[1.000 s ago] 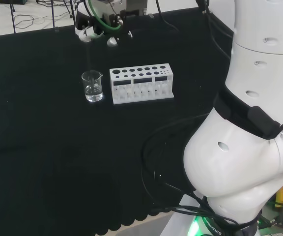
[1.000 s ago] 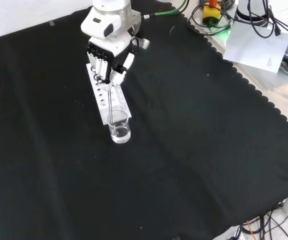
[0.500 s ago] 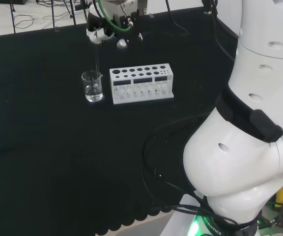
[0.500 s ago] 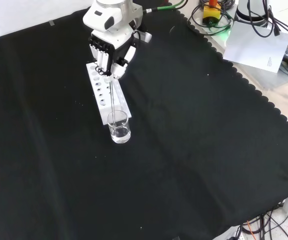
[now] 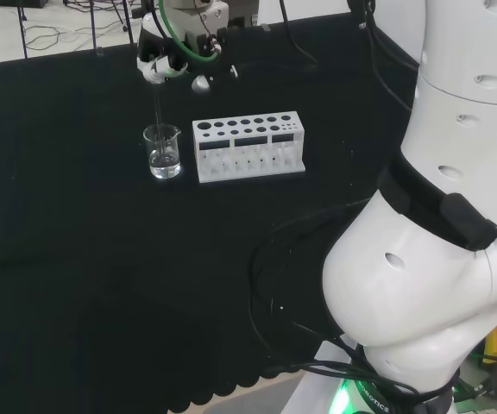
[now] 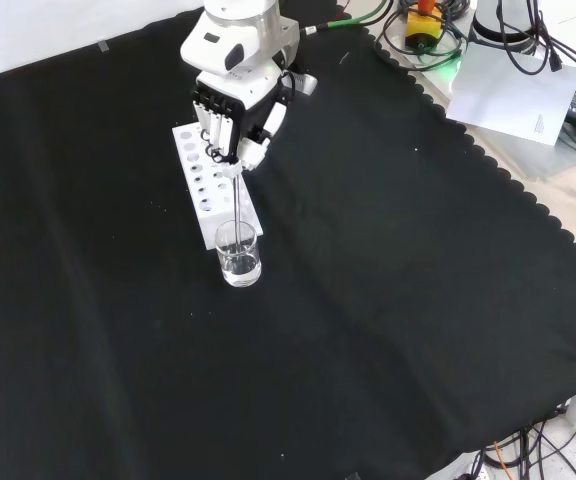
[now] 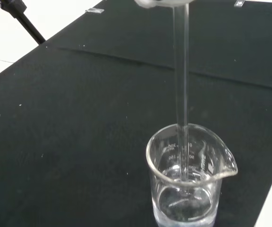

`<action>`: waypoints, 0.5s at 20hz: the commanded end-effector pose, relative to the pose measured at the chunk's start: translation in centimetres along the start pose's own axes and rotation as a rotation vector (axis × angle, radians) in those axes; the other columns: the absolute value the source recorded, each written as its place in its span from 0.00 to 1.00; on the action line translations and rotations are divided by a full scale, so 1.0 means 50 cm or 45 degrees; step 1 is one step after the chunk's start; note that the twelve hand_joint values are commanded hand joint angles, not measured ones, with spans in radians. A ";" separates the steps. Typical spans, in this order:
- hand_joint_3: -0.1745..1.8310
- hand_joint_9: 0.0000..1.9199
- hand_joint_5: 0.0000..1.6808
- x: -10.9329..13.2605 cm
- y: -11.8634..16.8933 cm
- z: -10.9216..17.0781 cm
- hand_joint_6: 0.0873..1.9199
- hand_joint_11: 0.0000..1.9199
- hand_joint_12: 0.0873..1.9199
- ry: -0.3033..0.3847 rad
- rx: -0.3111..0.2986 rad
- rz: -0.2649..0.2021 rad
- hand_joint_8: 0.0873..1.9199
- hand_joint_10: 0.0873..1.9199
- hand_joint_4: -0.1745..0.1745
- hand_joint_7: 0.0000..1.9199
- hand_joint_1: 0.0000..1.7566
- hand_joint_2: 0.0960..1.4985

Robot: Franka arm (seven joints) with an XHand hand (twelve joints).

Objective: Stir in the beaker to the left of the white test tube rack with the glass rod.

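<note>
Cloth (image 6: 388, 300) of black covered the bench, with the white test tube rack (image 5: 248, 147) on it. Just left of the rack in the head view stood the beaker (image 5: 162, 151). Above it, the hand (image 6: 230, 115) pinched the glass rod (image 7: 182, 94), whose lower end dipped into the beaker's clear liquid.

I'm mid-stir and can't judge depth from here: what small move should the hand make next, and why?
Probably keep sweeping the glass rod in small circles at this height. The hand holds it upright with its tip already in the beaker's clear liquid, close beside the white test tube rack.
</note>
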State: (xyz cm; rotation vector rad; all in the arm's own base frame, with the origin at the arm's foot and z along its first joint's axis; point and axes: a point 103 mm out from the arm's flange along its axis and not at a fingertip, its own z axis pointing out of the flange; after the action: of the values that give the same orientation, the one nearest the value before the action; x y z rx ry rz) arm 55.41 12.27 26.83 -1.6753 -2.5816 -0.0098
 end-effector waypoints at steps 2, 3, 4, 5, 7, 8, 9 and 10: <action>0.00 0.81 0.74 -0.003 0.040 -0.002 0.16 0.82 0.36 -0.016 -0.015 -0.010 0.38 0.39 0.00 0.67 0.75 0.70; 0.00 0.81 0.74 -0.011 0.041 -0.003 0.16 0.82 0.36 -0.005 -0.011 -0.007 0.38 0.39 0.00 0.67 0.75 0.70; 0.00 0.81 0.74 -0.011 0.044 -0.003 0.16 0.82 0.36 -0.016 -0.002 -0.004 0.38 0.39 0.00 0.67 0.75 0.70; 0.00 0.81 0.74 -0.017 0.044 -0.004 0.16 0.82 0.36 -0.005 -0.004 0.002 0.38 0.39 0.00 0.67 0.75 0.70; 0.00 0.81 0.74 -0.037 0.036 -0.005 0.16 0.82 0.36 0.012 -0.006 0.013 0.38 0.39 0.00 0.67 0.75 0.70; 0.00 0.81 0.74 -0.047 0.028 -0.006 0.16 0.82 0.36 0.013 -0.009 0.020 0.38 0.39 0.00 0.67 0.75 0.70; 0.00 0.81 0.74 -0.053 0.020 -0.006 0.16 0.82 0.36 0.007 -0.008 0.027 0.38 0.39 0.00 0.67 0.75 0.70; 0.00 0.81 0.74 -0.058 0.010 -0.007 0.16 0.82 0.36 -0.001 -0.009 0.038 0.38 0.39 0.00 0.67 0.75 0.70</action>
State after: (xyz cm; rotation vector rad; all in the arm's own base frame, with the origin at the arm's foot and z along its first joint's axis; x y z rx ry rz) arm 57.83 11.71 27.03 -1.6865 -2.5795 -0.0215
